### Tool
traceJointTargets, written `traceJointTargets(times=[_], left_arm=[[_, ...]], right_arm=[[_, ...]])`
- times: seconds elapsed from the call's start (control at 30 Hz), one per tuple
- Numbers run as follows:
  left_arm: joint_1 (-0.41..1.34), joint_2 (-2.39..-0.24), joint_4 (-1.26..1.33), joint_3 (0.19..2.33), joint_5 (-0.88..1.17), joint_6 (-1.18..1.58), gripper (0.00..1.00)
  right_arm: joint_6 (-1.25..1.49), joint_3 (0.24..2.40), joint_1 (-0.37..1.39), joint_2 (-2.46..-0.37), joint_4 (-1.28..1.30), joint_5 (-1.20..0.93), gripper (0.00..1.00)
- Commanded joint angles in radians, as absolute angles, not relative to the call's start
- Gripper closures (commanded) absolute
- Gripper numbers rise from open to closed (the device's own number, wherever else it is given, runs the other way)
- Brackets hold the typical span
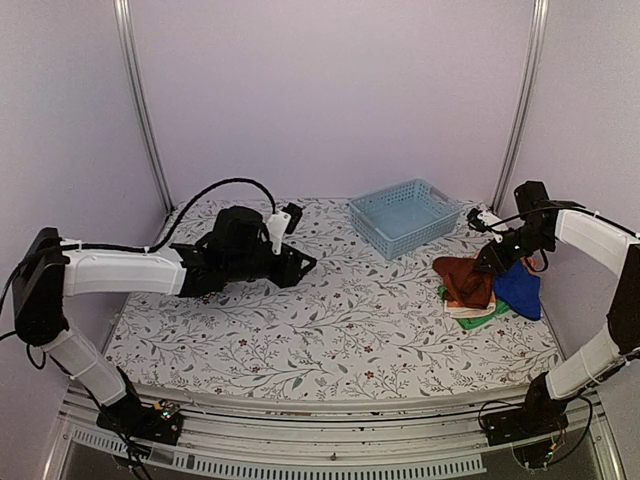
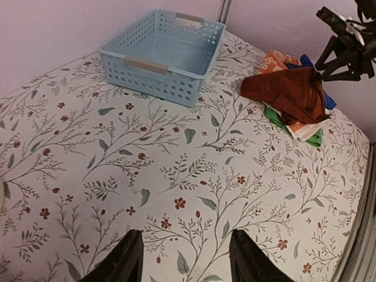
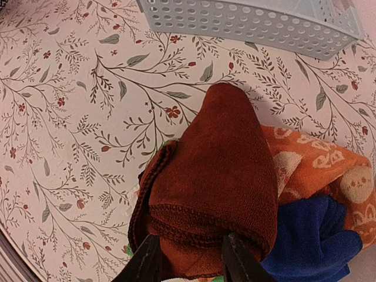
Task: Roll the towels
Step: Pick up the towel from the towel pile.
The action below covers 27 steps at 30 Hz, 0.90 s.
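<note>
Our right gripper [image 3: 191, 247] is still open over the rust-brown towel [image 3: 217, 164] just beneath it — our left gripper [image 2: 185, 238], spread and empty, sits well apart.

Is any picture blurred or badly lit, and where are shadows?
Top external: soft even light, no glare; metal frame posts look slanted. Left wrist: sharp, pale blue plastic lattice basket crisp. Right wrist: dark rust-brown cloth towel in focus, soft shadow behind it on floral table cover.
</note>
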<state>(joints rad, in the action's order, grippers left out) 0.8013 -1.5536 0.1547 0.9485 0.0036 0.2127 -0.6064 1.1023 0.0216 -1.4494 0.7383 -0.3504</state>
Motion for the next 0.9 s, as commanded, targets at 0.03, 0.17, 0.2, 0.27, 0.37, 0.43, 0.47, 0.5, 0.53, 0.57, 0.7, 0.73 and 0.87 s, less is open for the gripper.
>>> traceJointTargets(times=[0.03,0.17,0.2,0.27,0.37,0.43,0.47,0.5,0.53,0.57,0.7,0.73,0.87], left_arm=[[0.910,-1.653,0.144,1.041,0.125,0.204,0.47],[0.954,-1.722,0.076,1.115,0.105,0.169,0.47],[0.959,-1.730,0.069,1.124,0.101,0.163,0.47],[0.963,-1.737,0.064,1.132,0.098,0.153,0.47],[0.963,-1.738,0.060,1.134,0.092,0.142,0.47],[0.963,-1.738,0.055,1.135,0.087,0.137,0.47],[0.964,-1.737,0.052,1.136,0.084,0.135,0.47],[0.963,-1.736,0.051,1.136,0.081,0.134,0.47],[0.963,-1.735,0.051,1.134,0.078,0.133,0.47],[0.963,-1.734,0.051,1.134,0.076,0.133,0.47],[0.963,-1.734,0.048,1.130,0.073,0.129,0.47],[0.963,-1.734,0.047,1.128,0.071,0.128,0.47],[0.963,-1.736,0.046,1.128,0.058,0.124,0.47]], right_arm=[[-0.623,1.141,0.028,-1.472,0.805,-0.217,0.67],[-0.587,1.155,0.029,-1.504,0.797,-0.136,0.70],[-0.583,1.157,0.029,-1.512,0.792,-0.125,0.70],[-0.577,1.166,0.030,-1.527,0.789,-0.115,0.71],[-0.564,1.187,0.029,-1.545,0.774,-0.102,0.71],[-0.560,1.202,0.030,-1.558,0.771,-0.099,0.71],[-0.555,1.202,0.029,-1.564,0.770,-0.095,0.71],[-0.552,1.234,0.029,-1.570,0.769,-0.091,0.71],[-0.551,1.242,0.029,-1.571,0.769,-0.089,0.71],[-0.552,1.253,0.030,-1.574,0.770,-0.086,0.71],[-0.571,1.263,0.031,-1.593,0.774,-0.067,0.63],[-0.574,1.263,0.030,-1.599,0.775,-0.056,0.61],[-0.574,1.268,0.031,-1.614,0.777,-0.054,0.60]])
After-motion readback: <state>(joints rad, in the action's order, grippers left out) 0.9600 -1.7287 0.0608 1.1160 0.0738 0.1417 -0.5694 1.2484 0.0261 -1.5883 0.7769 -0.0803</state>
